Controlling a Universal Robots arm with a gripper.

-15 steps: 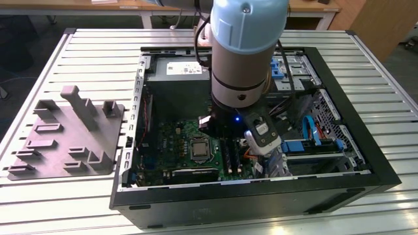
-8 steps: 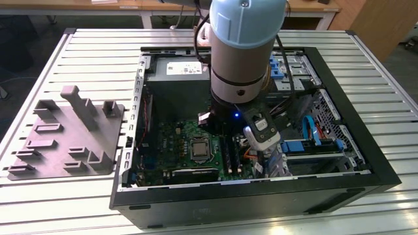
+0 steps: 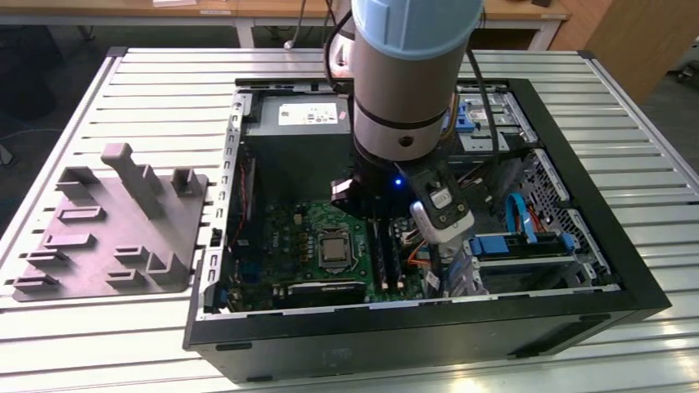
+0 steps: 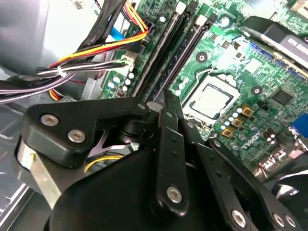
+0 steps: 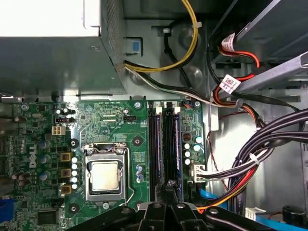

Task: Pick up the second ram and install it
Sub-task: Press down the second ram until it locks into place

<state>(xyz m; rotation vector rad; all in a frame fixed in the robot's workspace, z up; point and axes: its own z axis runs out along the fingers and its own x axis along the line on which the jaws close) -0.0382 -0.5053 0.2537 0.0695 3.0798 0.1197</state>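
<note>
Inside the open computer case (image 3: 546,307), my gripper (image 3: 377,214) reaches down over the motherboard's four long memory slots. In both wrist views its fingertips (image 5: 169,185) (image 4: 163,98) are shut together near one end of the slots. The second ram (image 5: 172,144) (image 4: 185,53) shows as a thin dark bluish stick standing in the slot nearest the cable bundle, running away from the fingertips to a white clip. I cannot tell if the tips touch it. Another dark stick (image 5: 153,144) stands in the next slot but one, toward the processor.
A grey fixture tray (image 3: 110,229) lies on the slatted table at the exterior view's left. The processor socket (image 5: 105,175) sits beside the slots. Black and coloured cables (image 5: 250,144) crowd their other side. The power supply (image 3: 295,123) and a drive cage (image 3: 525,241) fill the case's far and right parts.
</note>
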